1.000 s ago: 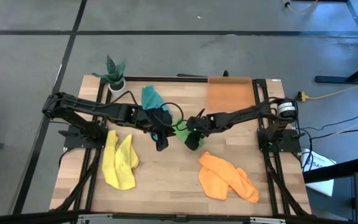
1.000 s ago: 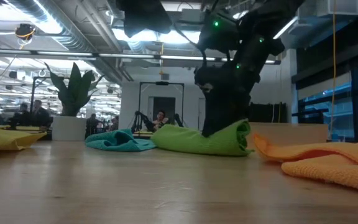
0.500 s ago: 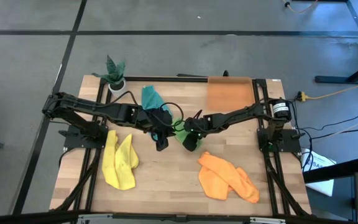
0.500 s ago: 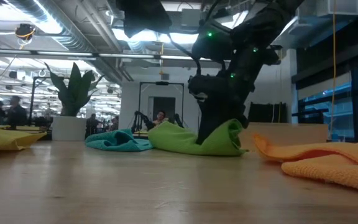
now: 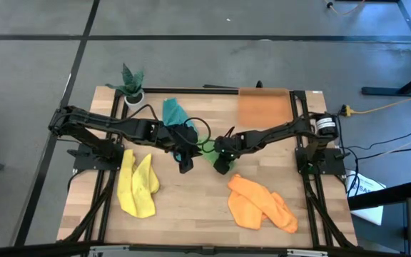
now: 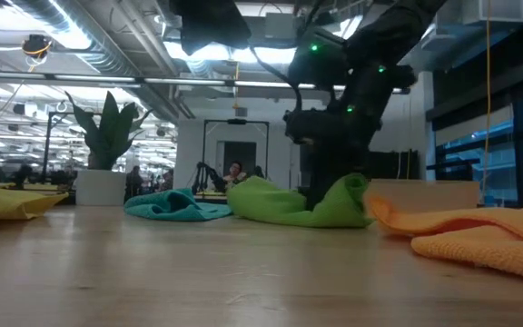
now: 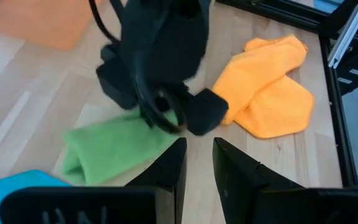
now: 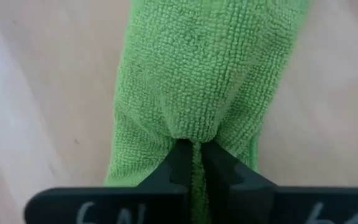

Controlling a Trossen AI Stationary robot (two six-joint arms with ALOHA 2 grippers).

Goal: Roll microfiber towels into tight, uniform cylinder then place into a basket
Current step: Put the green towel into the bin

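Note:
The green towel [image 5: 209,151] lies crumpled at the table's middle, and its raised end [image 6: 354,193] stands against my right gripper [image 8: 196,146], which is shut on it. My left gripper [image 5: 185,164] hangs open just left of the towel, above the table, with nothing between its fingers [image 7: 199,149]. The teal towel [image 5: 173,112] lies behind the green one. Near the front edge, the yellow towel [image 5: 138,184] lies at the left and the orange towel [image 5: 261,203] at the right. The orange basket [image 5: 264,107] sits at the far right. My right gripper pinches a gathered fold [image 8: 194,127] at the green towel's right end between its two fingertips [image 8: 180,158]. The fingers come steeply from above, slanting in from the table's right. The rest of the towel [image 8: 210,62] lies slack on the table.
A small potted plant [image 5: 131,86] stands at the far left corner. Black frame rails run along the table's left and right sides. Bare wood shows between the yellow and orange towels at the front middle.
My right gripper has taken hold of the green towel's right end. That end shifted a little toward the table's left and then back. The rest of the towel has stayed on the table.

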